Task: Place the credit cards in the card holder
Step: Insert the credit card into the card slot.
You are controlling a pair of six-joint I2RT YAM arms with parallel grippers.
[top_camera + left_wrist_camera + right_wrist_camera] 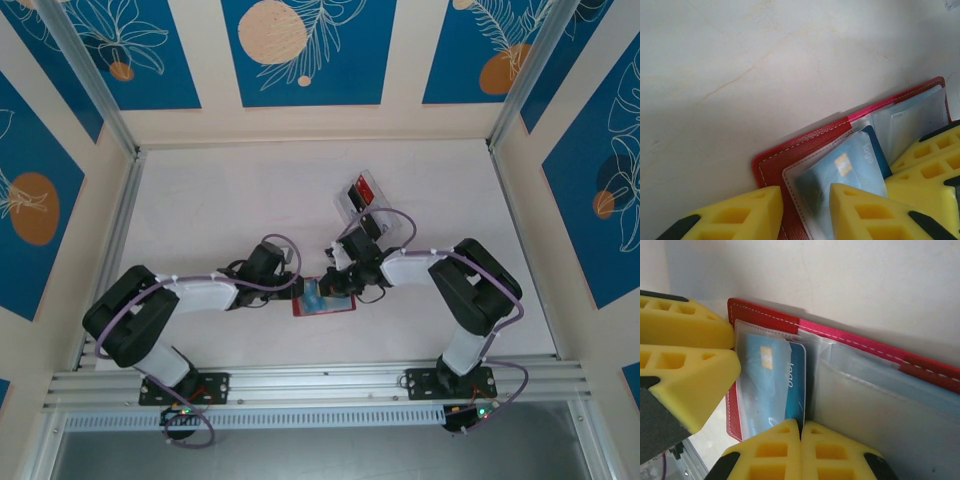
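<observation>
Yellow fingers (pixel 767 452) of the right claw (pixel 801 430) sit at the near edge of its wrist view, pressed flat together. Just ahead of their joined tips lies the teal card (pixel 785 385), face up. It is mostly under a clear sleeve (pixel 760 332) of the open red card holder (pixel 850 337). I cannot tell whether the tips press on the card's end.

To that claw's left stands the left claw (pixel 805 197), its fingers apart. The holder's red corner and the sleeved card show in the gap between them.

From above, both claws meet over the holder on the pale table (pixel 220 210). Beyond the right claw, well apart from the holder, a clear tray (pixel 343 207) holds a red card (pixel 367 186) and a black card (pixel 355 195).
</observation>
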